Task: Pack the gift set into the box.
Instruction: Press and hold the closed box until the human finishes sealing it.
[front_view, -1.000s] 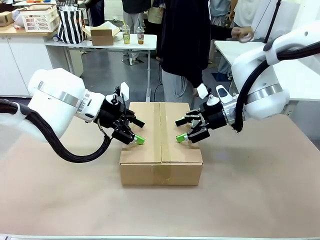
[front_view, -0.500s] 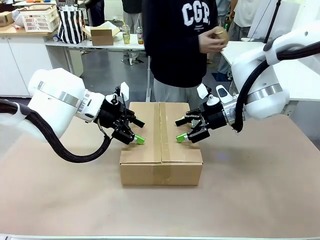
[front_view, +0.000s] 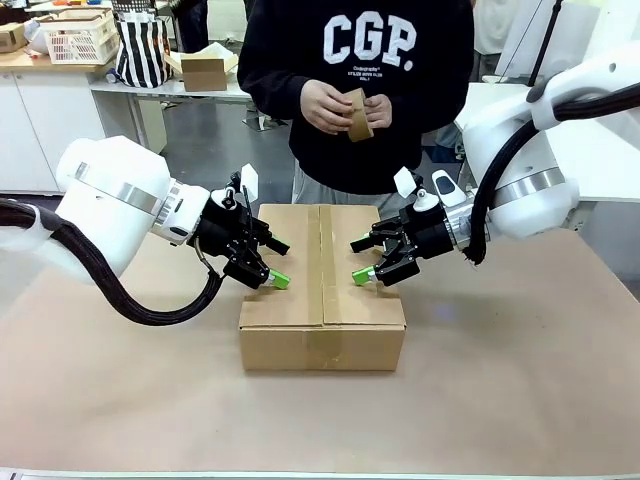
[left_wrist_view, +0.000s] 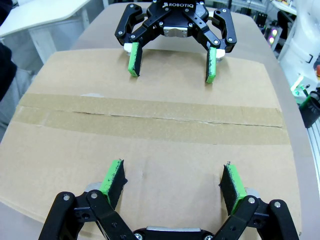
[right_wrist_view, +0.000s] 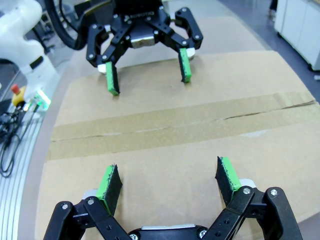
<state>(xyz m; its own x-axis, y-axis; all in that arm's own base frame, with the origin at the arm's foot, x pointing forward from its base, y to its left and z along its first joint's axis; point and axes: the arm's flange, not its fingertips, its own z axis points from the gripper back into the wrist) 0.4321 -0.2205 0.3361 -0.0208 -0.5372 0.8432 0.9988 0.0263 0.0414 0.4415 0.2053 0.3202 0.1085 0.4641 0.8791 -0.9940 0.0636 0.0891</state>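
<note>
The box (front_view: 322, 300) is sitting shut at the centre of the table (front_view: 520, 390). The left jaws are hanging released over its 9 o'clock edge and the right jaws, released too, over 3 o'clock, the taped seam (left_wrist_view: 150, 117) lying uncovered between them. Bare table is showing round every side of the box but the far one.

Tabletop (front_view: 520, 390): tan, matte surface. Box (front_view: 280, 345) sits directly on it, mid-table, flaps shut, tape strip (front_view: 322, 255) along top seam.
</note>
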